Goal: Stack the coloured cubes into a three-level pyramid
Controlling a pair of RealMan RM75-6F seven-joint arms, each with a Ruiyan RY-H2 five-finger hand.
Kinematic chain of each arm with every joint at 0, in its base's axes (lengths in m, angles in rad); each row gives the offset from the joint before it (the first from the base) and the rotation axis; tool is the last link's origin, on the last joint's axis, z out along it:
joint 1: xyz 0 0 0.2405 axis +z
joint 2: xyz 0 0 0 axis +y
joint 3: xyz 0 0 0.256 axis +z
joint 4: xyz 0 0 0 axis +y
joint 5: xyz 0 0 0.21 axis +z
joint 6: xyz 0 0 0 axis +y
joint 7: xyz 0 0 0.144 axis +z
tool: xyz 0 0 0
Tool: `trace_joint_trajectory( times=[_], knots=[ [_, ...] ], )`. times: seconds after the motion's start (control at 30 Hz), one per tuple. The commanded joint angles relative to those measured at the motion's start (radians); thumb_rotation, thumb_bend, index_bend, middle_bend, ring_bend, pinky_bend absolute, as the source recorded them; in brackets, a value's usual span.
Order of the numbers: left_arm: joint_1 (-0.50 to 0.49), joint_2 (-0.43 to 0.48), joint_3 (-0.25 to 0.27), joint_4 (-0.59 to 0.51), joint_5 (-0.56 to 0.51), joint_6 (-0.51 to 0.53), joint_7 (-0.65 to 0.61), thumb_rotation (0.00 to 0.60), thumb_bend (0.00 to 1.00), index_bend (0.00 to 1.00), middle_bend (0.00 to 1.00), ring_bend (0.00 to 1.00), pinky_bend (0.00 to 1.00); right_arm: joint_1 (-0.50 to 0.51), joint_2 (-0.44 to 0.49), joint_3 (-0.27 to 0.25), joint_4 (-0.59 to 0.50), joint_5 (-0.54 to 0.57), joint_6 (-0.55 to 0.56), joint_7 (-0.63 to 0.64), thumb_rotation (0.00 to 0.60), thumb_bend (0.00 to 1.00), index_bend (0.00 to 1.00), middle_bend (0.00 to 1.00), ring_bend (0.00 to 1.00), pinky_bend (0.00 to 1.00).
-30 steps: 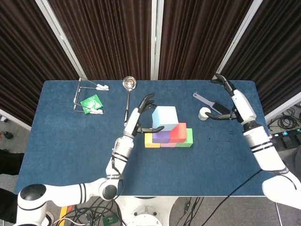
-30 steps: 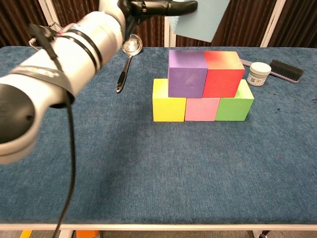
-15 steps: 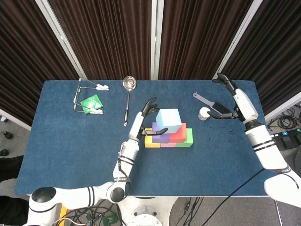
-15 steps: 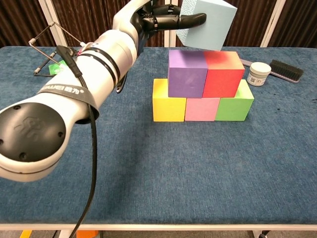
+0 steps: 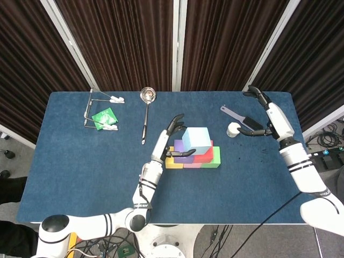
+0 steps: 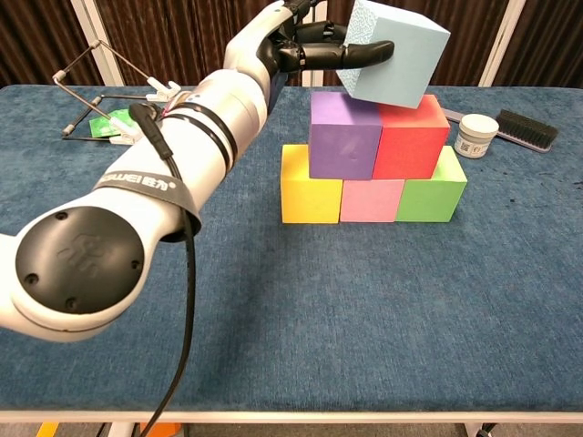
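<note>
Chest view: right hand out of frame. Brush (image 6: 529, 127) near right edge. Left hand (image 6: 314, 45) top cropped; its palm side behind the light blue cube (image 6: 397, 53). Jar (image 6: 475, 135) label too small to read. Ladle (image 6: 239, 87) mostly behind left arm.

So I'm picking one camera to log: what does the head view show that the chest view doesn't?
Only the head view shows the right hand, open above the brush, and the whole ladle.

Both views show the stack's front faces: yellow cube, pink cube, green cube.

Both show the left hand holding the light blue cube tilted over the purple cube and red cube, and the white jar.
</note>
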Motion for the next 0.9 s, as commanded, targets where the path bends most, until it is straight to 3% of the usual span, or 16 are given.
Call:
trace_joint_trajectory(
  times=[0.03, 0.9],
  knots=[
    [-0.002, -0.005, 0.002, 0.009, 0.008, -0.002, -0.001, 0.600, 0.12, 0.10, 0.52, 0.13, 0.12, -0.001, -0.003, -0.001, 0.007, 0.000, -0.002, 0.008, 0.600, 0.04, 0.00, 0.15, 0.00, 0.00],
    [-0.004, -0.004, 0.020, 0.055, 0.059, -0.051, -0.058, 0.600, 0.12, 0.09, 0.47, 0.15, 0.12, -0.010, -0.011, -0.009, 0.048, -0.012, -0.015, 0.051, 0.600, 0.04, 0.00, 0.15, 0.00, 0.00]
  ],
)
